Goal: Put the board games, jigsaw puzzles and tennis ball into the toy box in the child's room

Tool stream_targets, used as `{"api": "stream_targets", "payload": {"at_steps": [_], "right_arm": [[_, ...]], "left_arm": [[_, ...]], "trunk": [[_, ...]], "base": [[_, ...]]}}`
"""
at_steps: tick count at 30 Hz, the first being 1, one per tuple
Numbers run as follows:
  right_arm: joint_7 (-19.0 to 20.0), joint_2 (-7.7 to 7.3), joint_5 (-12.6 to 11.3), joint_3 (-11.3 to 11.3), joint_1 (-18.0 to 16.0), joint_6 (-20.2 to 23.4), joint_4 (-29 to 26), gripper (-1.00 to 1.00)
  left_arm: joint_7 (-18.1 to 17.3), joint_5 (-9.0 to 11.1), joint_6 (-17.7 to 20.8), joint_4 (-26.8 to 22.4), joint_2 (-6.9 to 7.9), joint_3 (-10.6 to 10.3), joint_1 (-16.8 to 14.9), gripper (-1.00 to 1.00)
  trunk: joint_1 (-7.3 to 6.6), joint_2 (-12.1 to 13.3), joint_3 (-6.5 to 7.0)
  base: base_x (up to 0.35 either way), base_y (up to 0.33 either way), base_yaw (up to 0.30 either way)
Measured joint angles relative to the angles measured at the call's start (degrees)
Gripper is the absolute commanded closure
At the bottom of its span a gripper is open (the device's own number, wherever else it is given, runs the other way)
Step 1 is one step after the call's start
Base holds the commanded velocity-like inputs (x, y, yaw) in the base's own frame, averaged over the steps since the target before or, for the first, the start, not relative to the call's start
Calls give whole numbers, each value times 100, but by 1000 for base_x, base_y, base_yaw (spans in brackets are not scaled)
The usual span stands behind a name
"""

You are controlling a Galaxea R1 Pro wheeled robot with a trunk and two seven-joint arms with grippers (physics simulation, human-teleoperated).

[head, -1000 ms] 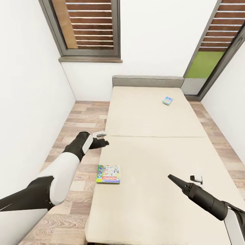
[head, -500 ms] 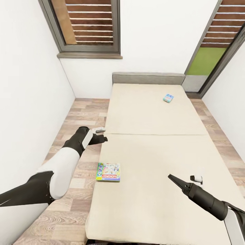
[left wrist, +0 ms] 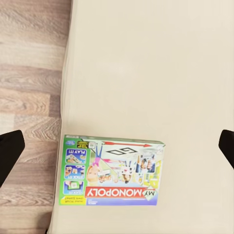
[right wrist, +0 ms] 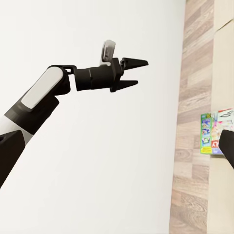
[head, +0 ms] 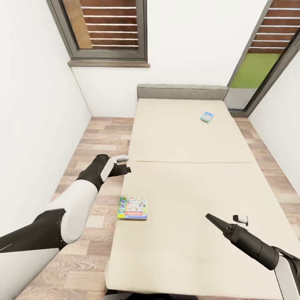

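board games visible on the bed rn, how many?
2. The Monopoly box lies at the bed's left edge, near the left gripper. The small blue box lies far up, near the headboard.

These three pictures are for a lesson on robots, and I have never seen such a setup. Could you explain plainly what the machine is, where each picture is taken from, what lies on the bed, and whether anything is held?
This is a simulated two-armed robot. The head view looks down over both arms at a bed with a beige mattress. On it lie two board games: a Monopoly box at the near left edge and a small blue box near the headboard.

The left wrist view looks from the left arm straight down on the Monopoly box. The right wrist view looks sideways across at the left gripper, whose fingers are spread open.

The left gripper hovers beside the bed, the right gripper above the mattress. Neither holds anything.
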Motion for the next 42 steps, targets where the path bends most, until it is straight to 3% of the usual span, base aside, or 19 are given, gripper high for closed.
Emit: {"api": "stream_targets", "payload": {"at_steps": [13, 26, 42], "right_arm": [[31, -8, -1, -32, 0, 12, 5, -100], [356, -42, -3, -483, 7, 48, 6, -100], [514, -159, 4, -582, 8, 49, 34, -100]], "left_arm": [[3, 7, -19, 0, -14, -2, -41, -100], [-5, 6, -59, 13, -31, -22, -49, -100], [-6, -6, -69, 17, -30, -26, -48, -100]], "trunk": [[0, 0, -120], [0, 0, -240], [0, 0, -388]], "base": [[0, 0, 0], [0, 0, 0], [0, 0, 0]]}}
